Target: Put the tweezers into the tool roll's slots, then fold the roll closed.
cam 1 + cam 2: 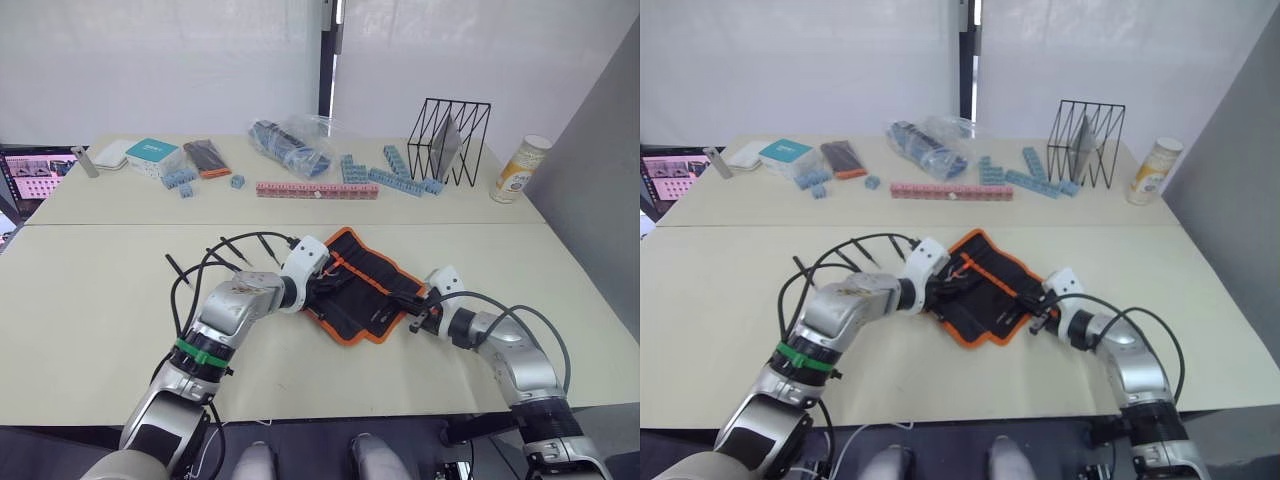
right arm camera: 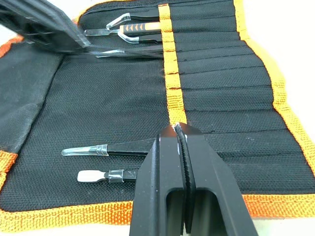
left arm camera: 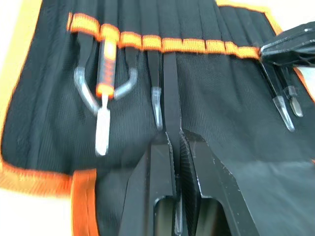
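From the head camera I see the tool roll (image 1: 362, 285) lying open on the near table, both grippers at its edges. My left wrist view shows the left gripper (image 3: 176, 142) pinching 1 black tweezer (image 3: 171, 93), feeding it under the orange strip (image 3: 162, 44); next I judge a straight push into the slot. Right wrist: the right gripper (image 2: 182, 135) is pressed together on the strip.

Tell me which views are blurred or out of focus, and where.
Left wrist view: soft near the left gripper; the orange-handled tool is smeared. Right wrist view: tool roll weave crisp, far corner blurred. Left eye view: evenly lit, no glare.
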